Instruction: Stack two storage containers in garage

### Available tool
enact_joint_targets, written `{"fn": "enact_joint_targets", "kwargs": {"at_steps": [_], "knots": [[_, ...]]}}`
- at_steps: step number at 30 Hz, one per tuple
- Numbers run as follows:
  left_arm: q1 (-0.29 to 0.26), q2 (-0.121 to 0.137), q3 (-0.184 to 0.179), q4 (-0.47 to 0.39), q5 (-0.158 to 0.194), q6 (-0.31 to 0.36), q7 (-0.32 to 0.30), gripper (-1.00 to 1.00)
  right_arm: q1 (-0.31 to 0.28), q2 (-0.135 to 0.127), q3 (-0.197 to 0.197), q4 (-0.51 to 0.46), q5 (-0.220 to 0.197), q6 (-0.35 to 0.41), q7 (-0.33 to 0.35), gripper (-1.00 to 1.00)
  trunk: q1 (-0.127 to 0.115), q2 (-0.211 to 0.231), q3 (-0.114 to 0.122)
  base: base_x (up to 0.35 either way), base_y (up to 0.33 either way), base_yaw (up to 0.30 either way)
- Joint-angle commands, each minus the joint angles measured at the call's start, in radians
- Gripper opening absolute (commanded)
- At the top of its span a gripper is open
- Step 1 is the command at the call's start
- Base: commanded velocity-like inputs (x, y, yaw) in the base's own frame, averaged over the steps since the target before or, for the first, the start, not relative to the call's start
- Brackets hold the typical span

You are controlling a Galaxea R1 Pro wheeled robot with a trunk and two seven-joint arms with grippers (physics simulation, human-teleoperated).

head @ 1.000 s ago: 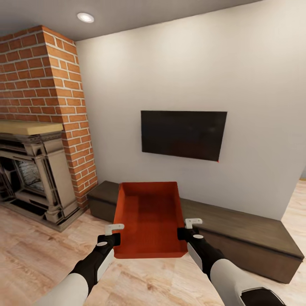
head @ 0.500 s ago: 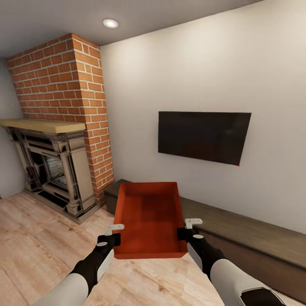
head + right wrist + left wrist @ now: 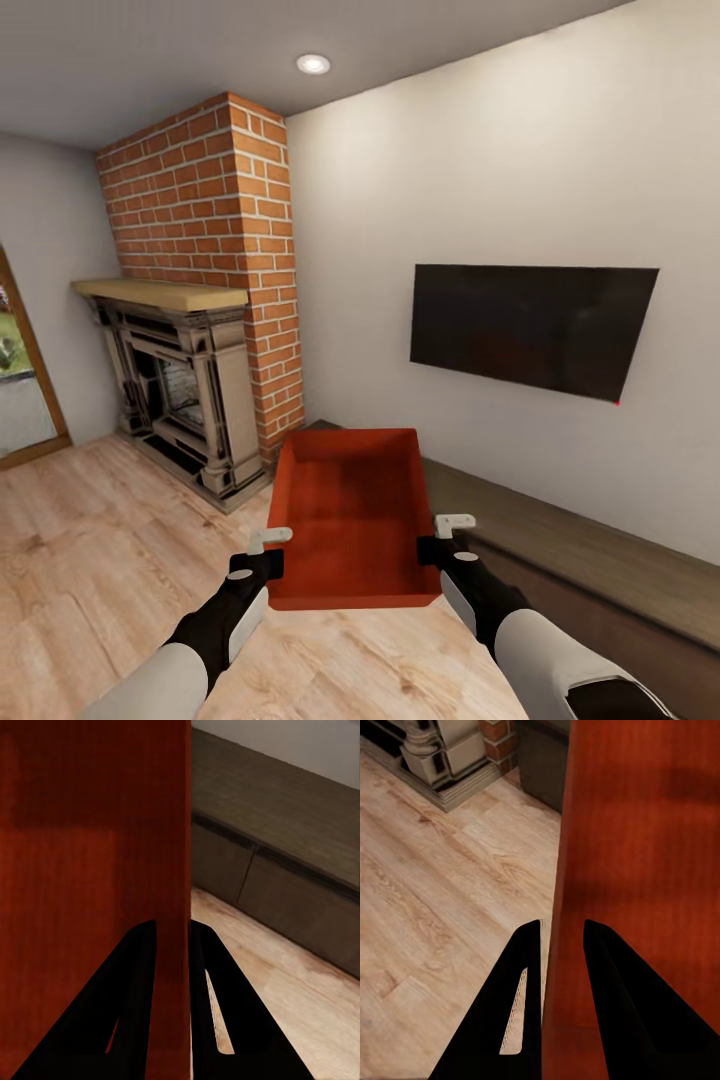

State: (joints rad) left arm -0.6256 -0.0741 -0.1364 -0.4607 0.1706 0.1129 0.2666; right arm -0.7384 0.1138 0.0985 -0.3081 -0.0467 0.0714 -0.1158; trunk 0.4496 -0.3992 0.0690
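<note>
**Box carried between both grippers in the living room**

An orange-red box hangs above the wood-plank floor, held level and open side up. The left gripper is clamped on its left wall, one finger on each side of it. The right gripper pinches the right wall the same way. Beyond the box a brick fireplace stands to the left, a dark bench runs along the white wall, and a TV hangs above it

left hand – right hand – both clamped, arms forward
</note>
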Motion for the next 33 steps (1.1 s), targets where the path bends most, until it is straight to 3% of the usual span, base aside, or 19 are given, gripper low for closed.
{"fn": "enact_joint_targets", "kwargs": {"at_steps": [1,33], "knots": [[0.000,0.015,0.050,0.001,0.010,0.007,0.016,-1.00,0.000,-0.002,0.003,-0.006,0.008,-0.004,-0.005,-1.00,0.000,-0.001,0.000,0.000,0.000,0.264],[0.000,0.016,0.050,0.000,0.010,0.007,0.017,-1.00,0.000,-0.002,0.003,-0.005,0.007,-0.004,-0.005,-1.00,0.000,-0.001,0.012,0.000,0.000,0.264]]}}
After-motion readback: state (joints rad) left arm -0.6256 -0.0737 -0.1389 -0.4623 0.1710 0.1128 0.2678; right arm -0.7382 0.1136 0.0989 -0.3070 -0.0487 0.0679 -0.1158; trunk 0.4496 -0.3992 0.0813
